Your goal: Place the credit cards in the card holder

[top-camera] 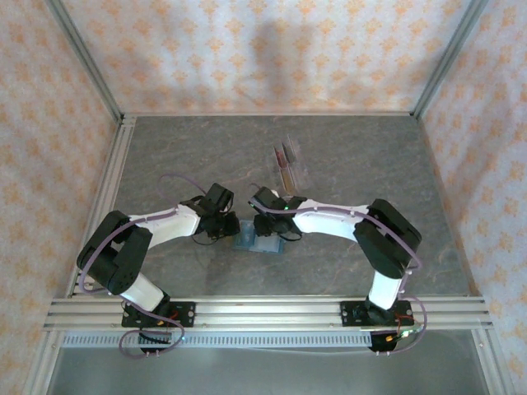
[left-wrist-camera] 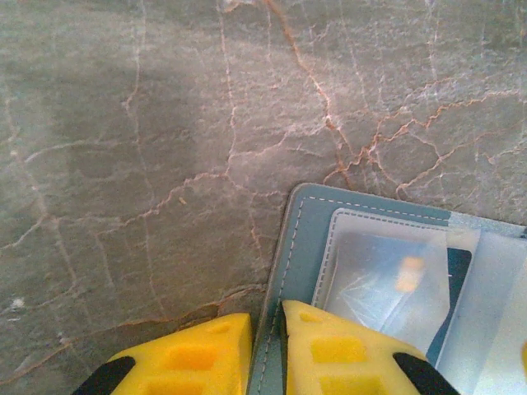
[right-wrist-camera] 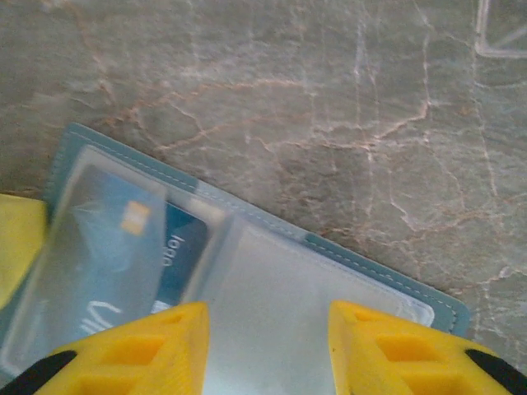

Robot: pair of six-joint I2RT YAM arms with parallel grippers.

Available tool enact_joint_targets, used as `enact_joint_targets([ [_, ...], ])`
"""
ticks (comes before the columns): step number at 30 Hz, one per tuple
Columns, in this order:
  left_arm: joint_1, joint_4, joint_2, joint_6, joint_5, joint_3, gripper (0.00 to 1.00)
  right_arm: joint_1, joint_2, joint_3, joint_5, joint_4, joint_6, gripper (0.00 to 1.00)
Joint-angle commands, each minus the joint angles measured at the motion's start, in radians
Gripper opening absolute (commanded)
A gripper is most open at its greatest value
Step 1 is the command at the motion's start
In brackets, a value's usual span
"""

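The teal card holder lies open on the table between my two arms, its clear inner pockets facing up. A bluish credit card with a gold chip sits inside the left pocket, also seen as a dark card behind the plastic. My left gripper is partly open around the card holder's stitched outer edge. Over the right-hand pocket of the card holder, my right gripper stands open with nothing between its fingers. Further credit cards stand in a rack behind.
A clear plastic slotted rack stands just behind the card holder, its corner showing in the right wrist view. The left arm's yellow finger is at the holder's left side. Metal rails border the marble table.
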Motion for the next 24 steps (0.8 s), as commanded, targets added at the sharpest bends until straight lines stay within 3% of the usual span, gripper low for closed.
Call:
enact_joint_targets([
  [1,-0.008,-0.05,0.017,0.015,-0.008,-0.024,0.18,0.011,0.013,0.032,0.095,-0.048,-0.011,0.42],
  [13,-0.008,-0.049,0.018,0.014,-0.004,-0.024,0.19,0.055,0.068,0.01,0.149,-0.052,0.019,0.42],
  [16,-0.008,-0.048,0.019,0.013,-0.002,-0.024,0.18,0.059,0.076,0.009,0.139,-0.043,0.023,0.36],
  [24,-0.01,-0.006,0.003,-0.023,0.024,-0.057,0.18,0.058,0.05,0.065,0.142,-0.059,-0.005,0.07],
])
